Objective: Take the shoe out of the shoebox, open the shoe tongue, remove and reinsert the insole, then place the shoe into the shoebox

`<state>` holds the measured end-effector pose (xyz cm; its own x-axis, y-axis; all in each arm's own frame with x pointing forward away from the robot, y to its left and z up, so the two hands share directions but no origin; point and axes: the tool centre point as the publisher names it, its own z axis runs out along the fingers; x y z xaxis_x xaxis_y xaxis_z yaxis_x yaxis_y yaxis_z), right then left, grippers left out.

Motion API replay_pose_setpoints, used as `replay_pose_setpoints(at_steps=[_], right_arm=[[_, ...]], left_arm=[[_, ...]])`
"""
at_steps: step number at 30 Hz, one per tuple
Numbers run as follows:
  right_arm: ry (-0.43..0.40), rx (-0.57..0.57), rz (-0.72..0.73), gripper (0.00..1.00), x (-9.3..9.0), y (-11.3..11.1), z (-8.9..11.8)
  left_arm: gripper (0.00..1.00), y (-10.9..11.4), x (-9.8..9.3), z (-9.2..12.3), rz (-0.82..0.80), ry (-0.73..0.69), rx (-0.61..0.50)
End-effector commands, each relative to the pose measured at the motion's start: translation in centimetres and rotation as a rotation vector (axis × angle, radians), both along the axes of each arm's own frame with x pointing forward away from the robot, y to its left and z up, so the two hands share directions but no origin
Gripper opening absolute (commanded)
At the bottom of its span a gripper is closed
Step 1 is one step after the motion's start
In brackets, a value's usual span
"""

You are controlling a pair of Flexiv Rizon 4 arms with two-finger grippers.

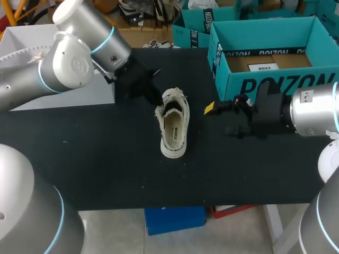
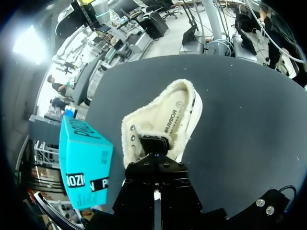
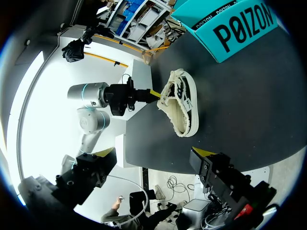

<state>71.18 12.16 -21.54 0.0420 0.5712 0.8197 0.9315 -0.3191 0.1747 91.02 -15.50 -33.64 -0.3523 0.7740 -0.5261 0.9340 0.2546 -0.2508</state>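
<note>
Presently, the left pincer (image 1: 157,101) is seen pinched on the tongue end of the shoe (image 1: 174,126), which is set mid-frame on the worktop (image 1: 106,159). The right pincer (image 1: 221,119) is held spread, just right of the shoe. The open-topped shoebox (image 1: 267,79) is placed upper right.

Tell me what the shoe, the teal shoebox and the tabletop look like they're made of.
Shoe: cream woven fabric, likely canvas, matte, with frayed threads along its opening.
Shoebox: probably cardboard, with flat folded walls, a teal printed outside and a bare brown floor inside.
Table: black matte covering, perhaps a rubber or felt mat; too uniform to tell.
</note>
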Motion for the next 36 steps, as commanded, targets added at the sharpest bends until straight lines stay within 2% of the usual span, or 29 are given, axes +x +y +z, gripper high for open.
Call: replay_pose_setpoints(at_steps=[1,7,15,27,31,36], right_arm=[[0.001,0.0,0.0,1.0,0.1,0.1,0.0],[0.001,0.0,0.0,1.0,0.1,0.1,0.0],[0.001,0.0,0.0,1.0,0.1,0.1,0.0],[0.001,0.0,0.0,1.0,0.1,0.1,0.0],[0.001,0.0,0.0,1.0,0.1,0.1,0.0],[0.001,0.0,0.0,1.0,0.1,0.1,0.0]], left_arm=[[0.0,0.7,0.6,1.5,-0.001,-0.013,0.027],[0.0,-1.0,0.8,1.3,-0.075,-0.03,0.049],[0.0,-2.7,0.0,-0.4,-0.162,-0.016,0.1],[0.0,-2.7,-1.9,-4.0,-0.18,0.055,0.133],[0.0,-2.7,-2.0,-4.0,-0.181,0.061,0.136],[0.0,-1.7,-1.2,-2.4,-0.172,0.035,0.138]])
